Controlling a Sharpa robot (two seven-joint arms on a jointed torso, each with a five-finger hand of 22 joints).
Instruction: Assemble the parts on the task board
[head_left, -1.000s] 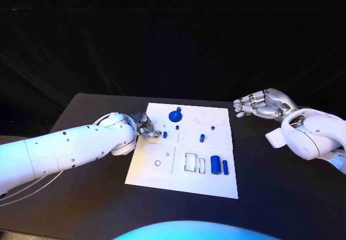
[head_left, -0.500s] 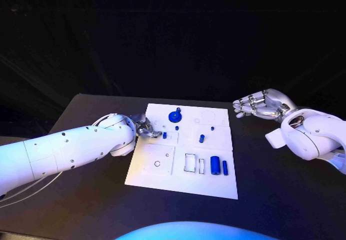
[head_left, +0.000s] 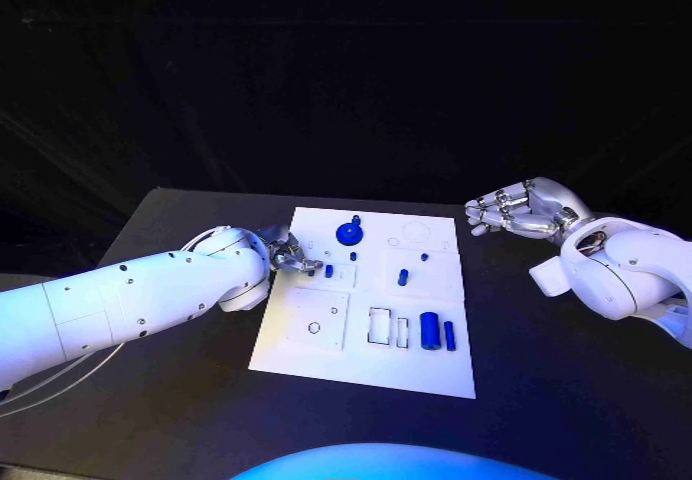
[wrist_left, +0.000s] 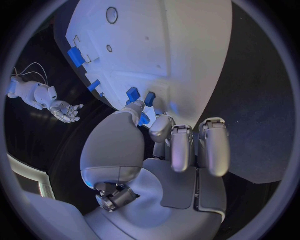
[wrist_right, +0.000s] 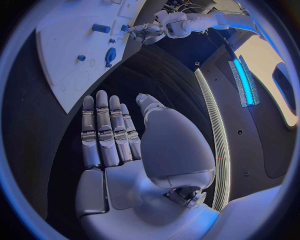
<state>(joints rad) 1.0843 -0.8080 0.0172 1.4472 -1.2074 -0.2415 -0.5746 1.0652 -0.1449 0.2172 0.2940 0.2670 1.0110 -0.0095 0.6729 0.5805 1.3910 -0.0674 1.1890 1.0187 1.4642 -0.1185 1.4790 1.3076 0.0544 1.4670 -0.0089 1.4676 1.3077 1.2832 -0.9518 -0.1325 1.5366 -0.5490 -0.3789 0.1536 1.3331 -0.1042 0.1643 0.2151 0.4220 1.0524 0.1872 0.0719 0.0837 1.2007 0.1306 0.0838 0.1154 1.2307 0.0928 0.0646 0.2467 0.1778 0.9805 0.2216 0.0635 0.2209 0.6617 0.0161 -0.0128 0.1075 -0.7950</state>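
- I see a black worktop (head_left: 548, 400), its surface matte and dark from edge to edge.
- Behind it, I get a black backdrop (head_left: 346, 90) with faint folds, possibly a curtain.
- Bluish light falls across the scene.
- From the right wrist view I make out a pale curved strip (wrist_right: 209, 130) and a glowing blue bar (wrist_right: 242, 80) beyond the worktop's edge.

Left hand (head_left: 289, 252) at task board (head_left: 433, 370) left edge: visible just past own forearm in head view. In left wrist view, small blue part (wrist_left: 142, 119) half covered by fingertips (wrist_left: 137, 106); whether pinched or only touched, cannot tell. Board's far corners cut off there.
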